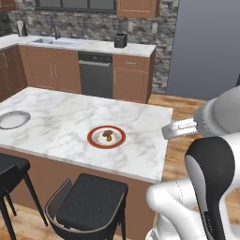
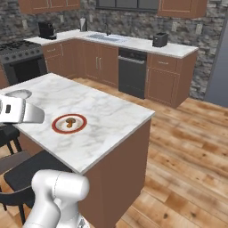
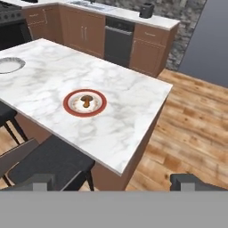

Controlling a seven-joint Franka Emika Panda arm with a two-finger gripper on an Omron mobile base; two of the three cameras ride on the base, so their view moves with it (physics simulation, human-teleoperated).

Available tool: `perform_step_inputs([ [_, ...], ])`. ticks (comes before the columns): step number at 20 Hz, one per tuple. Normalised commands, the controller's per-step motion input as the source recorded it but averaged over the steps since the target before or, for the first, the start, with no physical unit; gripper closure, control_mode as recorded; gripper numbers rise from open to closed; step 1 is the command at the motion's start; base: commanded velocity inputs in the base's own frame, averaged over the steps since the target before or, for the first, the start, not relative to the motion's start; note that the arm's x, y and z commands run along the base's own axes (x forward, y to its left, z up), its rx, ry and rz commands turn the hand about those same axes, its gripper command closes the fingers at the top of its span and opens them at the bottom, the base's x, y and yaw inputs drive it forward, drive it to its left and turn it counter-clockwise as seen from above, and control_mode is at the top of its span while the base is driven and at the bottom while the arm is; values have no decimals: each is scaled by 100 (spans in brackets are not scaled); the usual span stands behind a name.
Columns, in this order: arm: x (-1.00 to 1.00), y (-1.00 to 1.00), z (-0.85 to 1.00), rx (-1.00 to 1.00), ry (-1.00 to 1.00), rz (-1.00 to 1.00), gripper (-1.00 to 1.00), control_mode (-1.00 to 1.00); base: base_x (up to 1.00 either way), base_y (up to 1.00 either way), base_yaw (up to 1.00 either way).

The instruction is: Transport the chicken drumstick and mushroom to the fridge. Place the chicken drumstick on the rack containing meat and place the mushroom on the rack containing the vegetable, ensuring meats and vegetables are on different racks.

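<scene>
One mushroom (image 3: pixel 86 101) plated, beyond open end effector (image 3: pixel 113 182)

My island counter (image 1: pixel 70 126) is white marble with grey veins, polished smooth, on warm brown wood sides. On it sits a plate (image 1: pixel 106 137) with a glossy red rim and pale centre, carrying a matt brown mushroom (image 1: pixel 108 135). The floor (image 2: pixel 187 151) is varnished wood planks. The stool (image 1: pixel 91 197) near me has a dark, matt, cloth-like seat. The far wall (image 2: pixel 133 22) is rough grey stone.
</scene>
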Motion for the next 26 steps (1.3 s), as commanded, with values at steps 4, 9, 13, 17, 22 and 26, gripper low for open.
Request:
perform_step_inputs([
  [4, 38, 100, -50, 4, 9, -1, -100, -100, 0, 0, 0],
  [9, 55, 73, -43, 1, 16, 0, -100, -100, 0, 0, 0],
  [13, 78, 11, -38, 4, 20, 0, -100, -100, 0, 0, 0],
  [17, 96, 0, -56, 3, 21, 0, -100, -100, 0, 0, 0],
  [22, 89, 0, -59, 2, 15, 0, -100, -100, 0, 0, 0],
  [26, 93, 0, -53, 0, 12, 0, -100, -100, 0, 0, 0],
])
